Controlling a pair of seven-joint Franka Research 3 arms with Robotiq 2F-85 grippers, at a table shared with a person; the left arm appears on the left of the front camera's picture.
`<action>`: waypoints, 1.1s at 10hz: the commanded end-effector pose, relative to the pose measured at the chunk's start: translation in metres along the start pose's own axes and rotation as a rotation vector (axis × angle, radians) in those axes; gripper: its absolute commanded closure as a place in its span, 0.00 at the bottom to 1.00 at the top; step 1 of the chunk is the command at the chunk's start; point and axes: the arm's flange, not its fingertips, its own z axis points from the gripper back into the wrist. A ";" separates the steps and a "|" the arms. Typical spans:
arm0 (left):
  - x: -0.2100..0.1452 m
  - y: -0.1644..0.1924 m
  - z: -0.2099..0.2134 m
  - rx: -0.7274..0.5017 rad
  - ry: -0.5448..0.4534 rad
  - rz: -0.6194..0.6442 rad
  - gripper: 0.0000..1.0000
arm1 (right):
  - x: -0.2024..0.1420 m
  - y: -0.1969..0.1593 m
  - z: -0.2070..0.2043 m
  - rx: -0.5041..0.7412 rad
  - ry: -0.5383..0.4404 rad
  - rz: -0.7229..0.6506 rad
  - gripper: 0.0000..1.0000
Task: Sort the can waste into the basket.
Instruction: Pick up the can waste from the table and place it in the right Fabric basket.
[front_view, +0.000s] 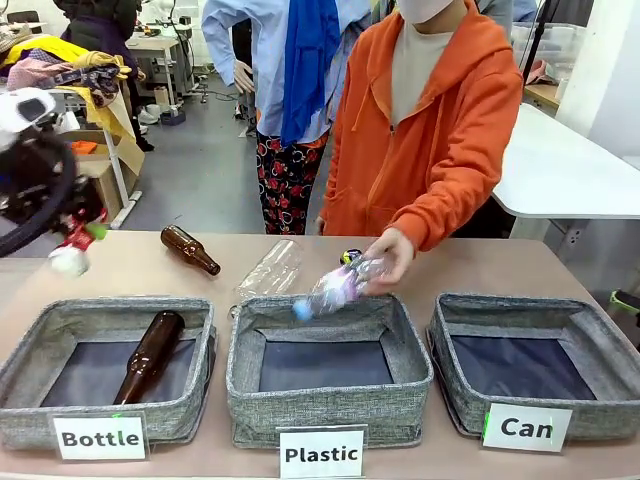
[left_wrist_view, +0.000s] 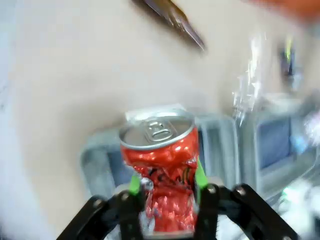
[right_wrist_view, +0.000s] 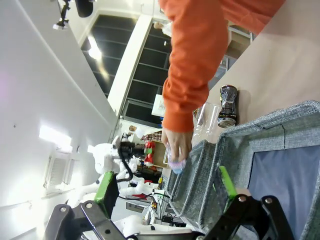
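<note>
My left gripper (front_view: 75, 245) hangs above the table's far left, shut on the crushed red can (front_view: 72, 248). The left wrist view shows that red can (left_wrist_view: 160, 160) upright between the green pads (left_wrist_view: 134, 184), silver top towards the camera. The black can (front_view: 350, 256) lies on the table behind the person's hand; in the right wrist view the black can (right_wrist_view: 228, 106) lies beyond the baskets. The basket labelled "Can" (front_view: 600, 330) stands at the front right with nothing in it. My right gripper (right_wrist_view: 165, 185) is open over a grey basket rim (right_wrist_view: 260, 145) whose label is hidden.
A person in an orange hoodie holds a clear plastic bottle (front_view: 338, 286) over the "Plastic" basket (front_view: 330, 400). One brown bottle (front_view: 190, 250) and another clear bottle (front_view: 270, 270) lie on the table. The "Bottle" basket (front_view: 30, 360) holds a brown bottle (front_view: 150, 355).
</note>
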 end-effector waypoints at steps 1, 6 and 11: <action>-0.044 0.026 0.012 -0.057 0.192 -0.474 1.00 | 0.000 0.003 -0.001 0.008 0.000 0.005 0.00; -0.072 0.020 0.007 -0.071 0.219 -0.465 1.00 | 0.000 0.003 -0.001 0.008 0.000 0.005 0.00; -0.072 -0.084 -0.008 -0.276 -0.010 -0.940 0.57 | 0.003 0.040 0.017 -0.015 -0.007 0.088 0.00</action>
